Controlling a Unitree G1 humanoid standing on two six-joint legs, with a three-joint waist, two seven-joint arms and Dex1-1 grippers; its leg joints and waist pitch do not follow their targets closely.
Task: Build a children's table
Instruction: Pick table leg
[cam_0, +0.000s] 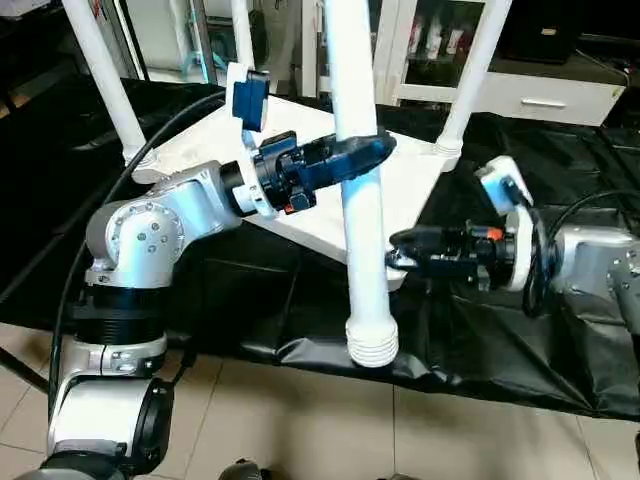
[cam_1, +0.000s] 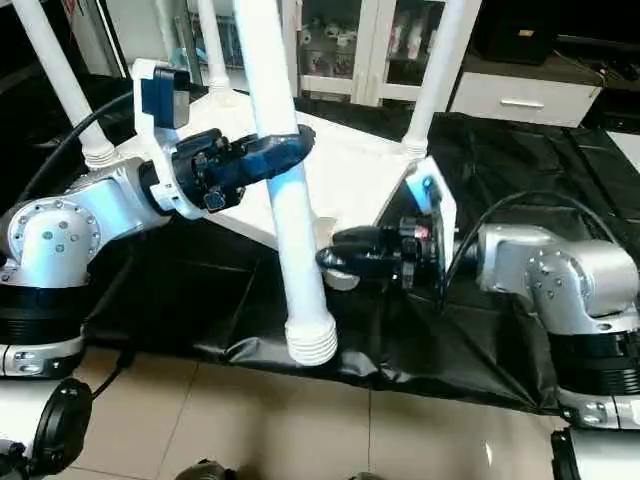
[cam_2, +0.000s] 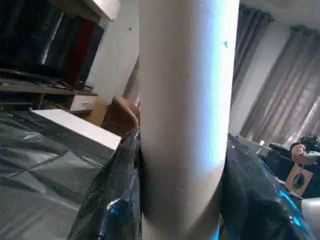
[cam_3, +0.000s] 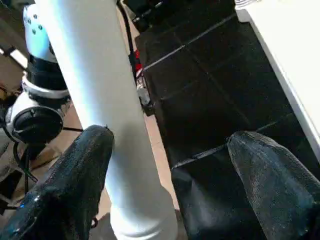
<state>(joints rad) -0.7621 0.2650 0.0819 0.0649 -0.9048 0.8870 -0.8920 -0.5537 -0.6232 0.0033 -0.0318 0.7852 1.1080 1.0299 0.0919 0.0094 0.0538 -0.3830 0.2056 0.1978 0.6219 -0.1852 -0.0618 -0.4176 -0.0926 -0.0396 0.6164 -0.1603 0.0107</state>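
The white table top (cam_0: 412, 186) lies upside down on the black-covered work table (cam_0: 560, 340). Three white legs (cam_0: 100, 72) (cam_0: 243, 35) (cam_0: 470, 70) stand up from its corner sockets. My left gripper (cam_0: 360, 152) is shut on a fourth white leg (cam_0: 364, 235), held upright with its threaded end (cam_0: 372, 346) hanging at the front edge of the work table. In the left wrist view this leg (cam_2: 185, 115) sits between both black fingers (cam_2: 110, 200). My right gripper (cam_0: 405, 250) is open, level with the top's front corner; the leg (cam_3: 100, 115) runs close by one of its fingers (cam_3: 75, 185).
Tiled floor (cam_0: 300, 420) lies just below the black cover's front edge (cam_0: 450, 372). A white drawer unit (cam_0: 545, 100) and glass-door cabinets (cam_1: 340, 45) stand behind the work table. A black cable (cam_0: 150, 150) runs along my left arm.
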